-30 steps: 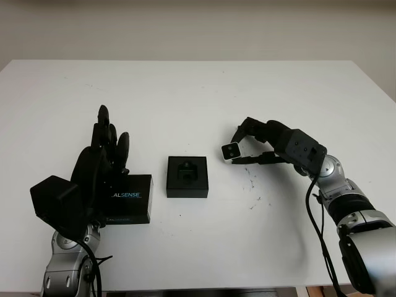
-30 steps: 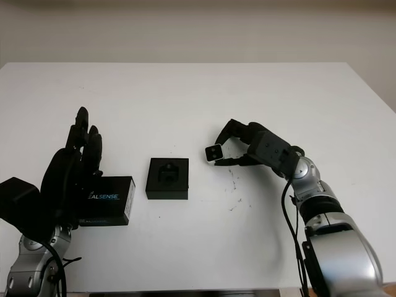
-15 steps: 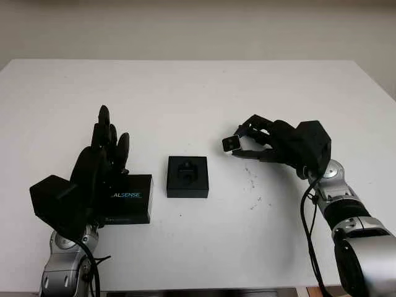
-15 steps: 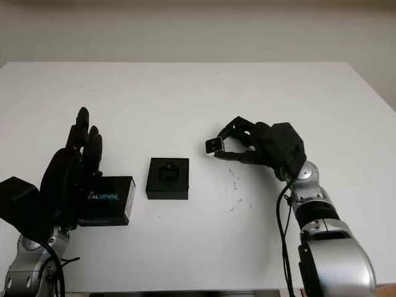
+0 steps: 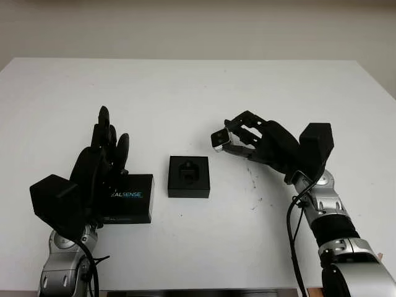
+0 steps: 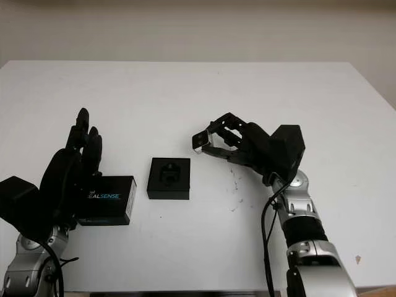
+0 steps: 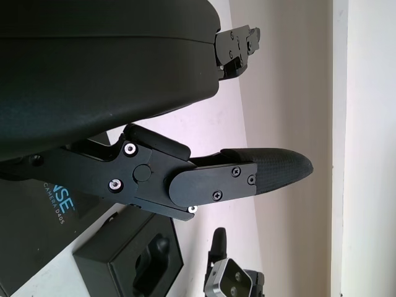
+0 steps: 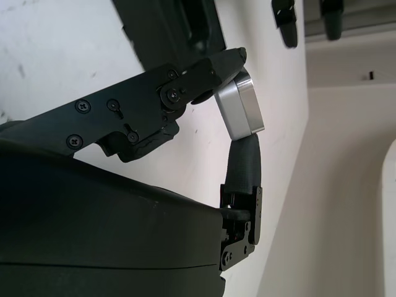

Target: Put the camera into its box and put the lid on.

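The right hand (image 5: 247, 139) of the humanoid robot pinches a small silver, block-shaped camera with a dark lens face (image 5: 220, 139) between its black fingertips (image 8: 230, 62), holding it in the air above the white worktop (image 5: 198, 93), just right of and slightly beyond the box. In the right wrist view one finger presses one end of the metal body and another props the opposite end, so the grip spans the camera's length and leaves the lens face uncovered.

Below and to the left of the camera sits the small open black square box with a moulded insert (image 5: 188, 176), near the middle of the worktop, its recess facing up and unfilled. Further left lies the black rectangular lid printed with pale lettering (image 5: 127, 198), flat on the worktop. The left hand (image 5: 102, 164) is open at the lid's left end, over its edge, holding nothing.

The camera looks rigid, light and smooth-sided; its metal shell could slip in a fingertip pinch, and the lens face is the part to keep clear of contact. It probably has to be lined up with the moulded recess before it will seat. The lid appears to be stiff, light cardboard, best taken by its long edges.
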